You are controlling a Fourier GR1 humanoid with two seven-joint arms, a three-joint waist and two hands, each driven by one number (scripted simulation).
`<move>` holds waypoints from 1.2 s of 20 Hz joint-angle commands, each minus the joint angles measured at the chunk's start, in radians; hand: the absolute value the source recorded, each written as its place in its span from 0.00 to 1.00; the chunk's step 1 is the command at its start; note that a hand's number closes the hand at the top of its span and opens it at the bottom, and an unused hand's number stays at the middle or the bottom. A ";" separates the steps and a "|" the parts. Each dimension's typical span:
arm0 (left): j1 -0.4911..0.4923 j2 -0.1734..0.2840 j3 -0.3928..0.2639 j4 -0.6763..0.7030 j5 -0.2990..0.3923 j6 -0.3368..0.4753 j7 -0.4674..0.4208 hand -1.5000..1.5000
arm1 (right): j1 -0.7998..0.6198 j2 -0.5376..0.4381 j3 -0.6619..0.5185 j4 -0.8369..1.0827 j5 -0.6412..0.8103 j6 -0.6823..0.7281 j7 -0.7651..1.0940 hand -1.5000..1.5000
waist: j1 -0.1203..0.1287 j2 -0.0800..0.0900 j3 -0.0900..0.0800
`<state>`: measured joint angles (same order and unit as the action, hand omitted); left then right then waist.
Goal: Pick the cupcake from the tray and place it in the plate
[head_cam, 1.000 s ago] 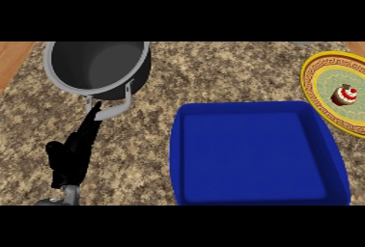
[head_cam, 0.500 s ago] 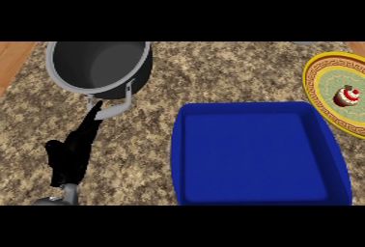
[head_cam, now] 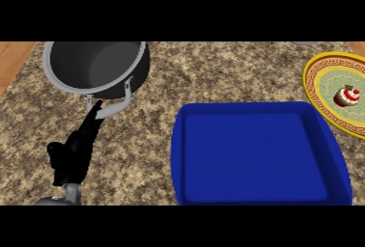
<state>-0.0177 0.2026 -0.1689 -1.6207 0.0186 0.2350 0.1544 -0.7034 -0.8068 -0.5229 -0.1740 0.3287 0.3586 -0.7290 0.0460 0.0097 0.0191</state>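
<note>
On the gold-rimmed plate (head_cam: pixel 322 72) at the desk's right edge: cupcake (head_cam: pixel 347 95), upright, apart from the bare blue tray (head_cam: pixel 187 159). Placement apparently done; nothing left but withdrawal. Left hand (head_cam: pixel 71 157) open, fingers straight toward the pot (head_cam: pixel 96 65). Right hand out of view.

A speckled table (head_cam: pixel 214 77) of brown, tan and dark flecks, like granite, fills nearly the whole head view, seen steeply from above. At the upper left corner a strip of warm orange-brown wood (head_cam: pixel 13 60) borders the stone, its edge running diagonally down toward the left side. A small sliver of the same wood tone shows at the upper right corner (head_cam: pixel 357 45). Light falls evenly over the stone, with no cast shadows showing beside whatever stands on it
</note>
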 commanded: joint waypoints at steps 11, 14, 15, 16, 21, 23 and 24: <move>-0.024 0.003 0.021 0.094 0.000 -0.007 0.088 0.50 | 0.018 -0.074 0.006 0.026 0.022 -0.020 0.006 0.00 | 0.002 0.018 -0.011; 0.015 0.000 0.026 0.087 0.001 -0.004 0.044 0.50 | 0.059 -0.071 -0.015 0.040 0.007 -0.054 -0.025 0.00 | 0.009 0.022 -0.010; 0.010 -0.002 0.028 0.110 0.003 -0.011 0.035 0.50 | 0.057 -0.078 -0.012 0.041 0.010 -0.052 -0.015 0.00 | 0.003 0.021 -0.011; -0.031 0.020 0.045 0.088 0.017 -0.026 0.084 0.50 | 0.055 -0.066 -0.012 0.038 0.011 -0.075 -0.017 0.00 | 0.002 0.019 -0.011; 0.018 0.008 0.023 0.056 0.005 -0.019 0.071 0.50 | 0.072 -0.109 -0.045 0.049 -0.017 -0.051 -0.027 0.00 | 0.010 0.020 -0.009; -0.018 -0.006 0.019 0.069 0.006 -0.012 0.104 0.50 | 0.114 -0.062 -0.047 0.055 -0.018 -0.083 -0.077 0.00 | -0.001 0.024 -0.007; -0.011 -0.010 0.026 0.077 0.010 -0.012 0.075 0.50 | 0.092 -0.092 -0.056 0.054 -0.026 -0.065 -0.051 0.00 | 0.003 0.023 -0.009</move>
<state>-0.0247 0.1970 -0.1647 -1.6313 0.0204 0.2143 0.1824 -0.6183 -0.8878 -0.5629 -0.1243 0.3157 0.2929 -0.7732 0.0516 0.0170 0.0199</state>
